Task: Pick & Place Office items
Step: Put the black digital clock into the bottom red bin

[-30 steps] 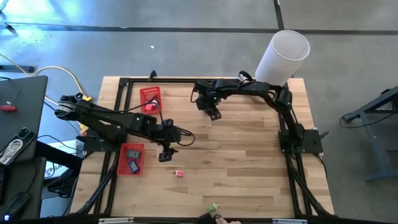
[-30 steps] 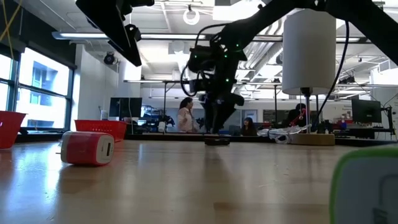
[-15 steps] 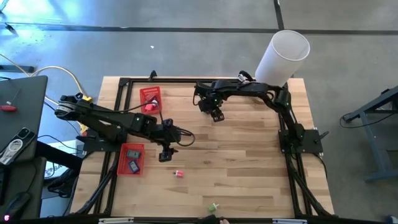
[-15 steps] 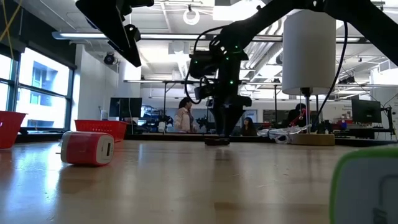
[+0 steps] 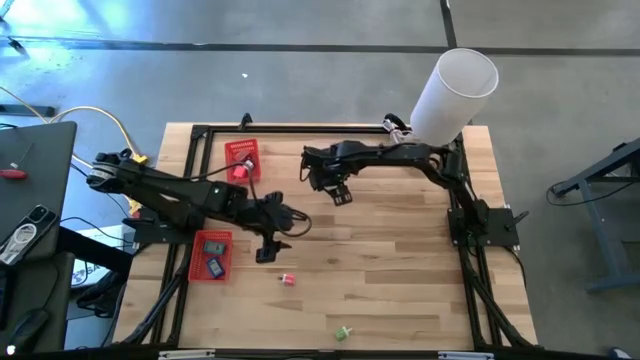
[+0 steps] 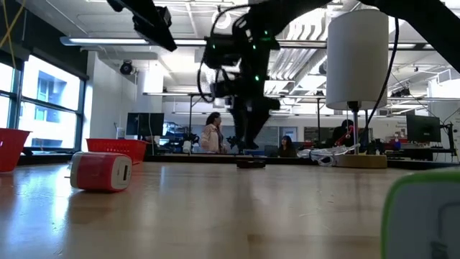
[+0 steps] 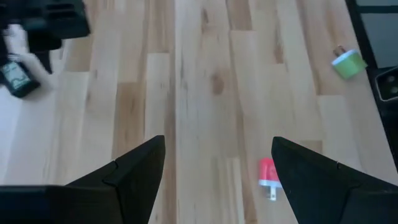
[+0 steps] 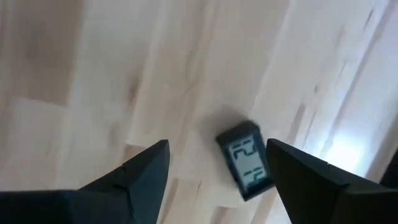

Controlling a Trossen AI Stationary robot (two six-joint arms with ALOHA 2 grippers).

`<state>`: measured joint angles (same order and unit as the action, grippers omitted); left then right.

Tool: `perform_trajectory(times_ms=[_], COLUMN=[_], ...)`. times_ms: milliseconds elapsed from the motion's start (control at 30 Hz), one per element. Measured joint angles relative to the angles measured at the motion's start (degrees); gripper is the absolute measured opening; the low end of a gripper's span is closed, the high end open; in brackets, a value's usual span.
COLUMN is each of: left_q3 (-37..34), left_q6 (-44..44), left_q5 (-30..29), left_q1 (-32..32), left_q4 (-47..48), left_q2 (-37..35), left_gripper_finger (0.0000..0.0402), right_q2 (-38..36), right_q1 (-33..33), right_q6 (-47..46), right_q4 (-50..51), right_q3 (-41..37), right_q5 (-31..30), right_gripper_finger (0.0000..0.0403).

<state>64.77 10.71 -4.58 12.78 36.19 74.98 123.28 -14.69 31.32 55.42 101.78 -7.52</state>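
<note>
At the 6 o'clock edge of the bench (image 5: 400, 290), a small green piece (image 5: 342, 332) lies alone. Just past it, toward the middle, sits a red block (image 5: 288, 279).

The left gripper (image 5: 266, 250) hangs above bare wood close to the red block, on its 11 o'clock side, its fingers spread wide and holding nothing. At 9 o'clock a red basket (image 5: 196, 262) holds a couple of small pieces. Farther off, at 11 o'clock, a second red basket (image 5: 241, 150) holds at least one red piece.

The right gripper (image 5: 340, 193) hovers near 12 o'clock, released and empty, over a small black piece with a display (image 8: 245, 158). A white cylinder (image 5: 455, 85) stands at the far 1 o'clock corner.

As I judge it, the task is partly done. A few items are in the baskets, and three remain loose on the bench: green, red and black.

The overhead view barely shows the black piece, which the right arm covers. The right wrist view shows it flat on the wood with the fingers clear of it. The left wrist view takes in the red block, the green piece and the black piece together. The table-level view shows the red block resting flat, but not what the baskets hold.
</note>
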Motion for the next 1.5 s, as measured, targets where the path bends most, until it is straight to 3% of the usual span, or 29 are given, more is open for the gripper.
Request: perform_trajectory(times_ms=[233, 600, 800, 1000, 1267, 1500], left_q3=[0.0, 0.0, 0.0, 0.0, 0.0, 0.0], left_q6=[-3.9, -3.5, -3.4, -3.3, -1.4, -1.3], left_q5=[0.0, -0.1, -0.1, -0.2, -0.2, -0.2], left_q1=[2.2, 3.2, 3.1, 3.1, 3.1, 3.1], left_q4=[-7.1, -4.3, -4.0, -4.0, -2.0, -0.5], left_q2=[0.0, 0.0, 0.0, 0.0, 0.0, 0.0], left_gripper_finger=[0.0287, 0.0287, 0.0287, 0.0287, 0.0287, 0.0287], right_q2=[-0.2, -0.2, -0.2, -0.1, 0.2, 0.1], right_q1=[-0.1, -0.4, -0.2, -0.2, -5.1, -9.1], right_q6=[-1.3, -8.2, -10.8, -15.0, -13.1, -8.5], right_q4=[1.5, 5.9, 1.1, -1.1, 6.7, 6.8], right_q3=[8.5, 8.9, 8.9, 8.9, 6.0, -0.1], right_q5=[1.8, 2.9, 3.5, 7.9, 4.5, 9.4], right_gripper_finger=[0.0256, 0.0256, 0.0256, 0.0256, 0.0256, 0.0256])
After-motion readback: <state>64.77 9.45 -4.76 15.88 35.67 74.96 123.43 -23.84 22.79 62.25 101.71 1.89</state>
